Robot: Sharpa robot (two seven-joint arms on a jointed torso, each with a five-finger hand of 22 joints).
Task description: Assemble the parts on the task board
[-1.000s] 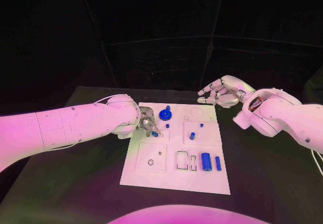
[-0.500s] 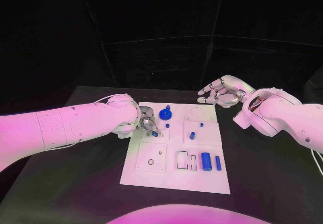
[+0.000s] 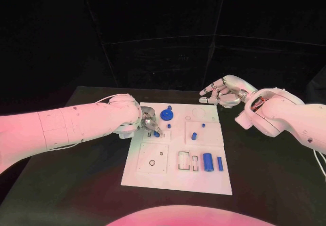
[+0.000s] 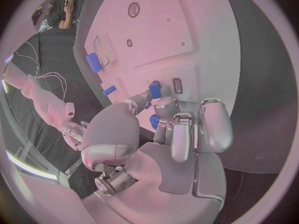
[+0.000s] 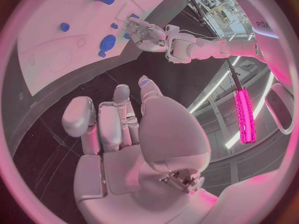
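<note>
The white task board (image 3: 153, 176) lies in the middle of the black table. My left hand (image 3: 147, 121) is over the board's left side, and its thumb and a finger pinch a small blue part (image 4: 155, 89) (image 3: 155, 133) beside a small rectangular slot (image 4: 177, 85). A round blue part (image 3: 166, 115) stands just beyond that hand. Short blue pegs (image 3: 193, 137) stand mid-board, and two blue cylinders (image 3: 207, 162) lie near the right edge. My right hand (image 3: 221, 92) (image 5: 124, 129) hovers past the board's far right corner, fingers apart and holding nothing.
Rectangular cut-outs (image 3: 184, 161) sit beside the cylinders, and a square plate with a small hole (image 3: 152, 163) is on the board's near left. Black table (image 3: 272, 160) surrounds the board. My left forearm (image 3: 75, 125) crosses the table's left side.
</note>
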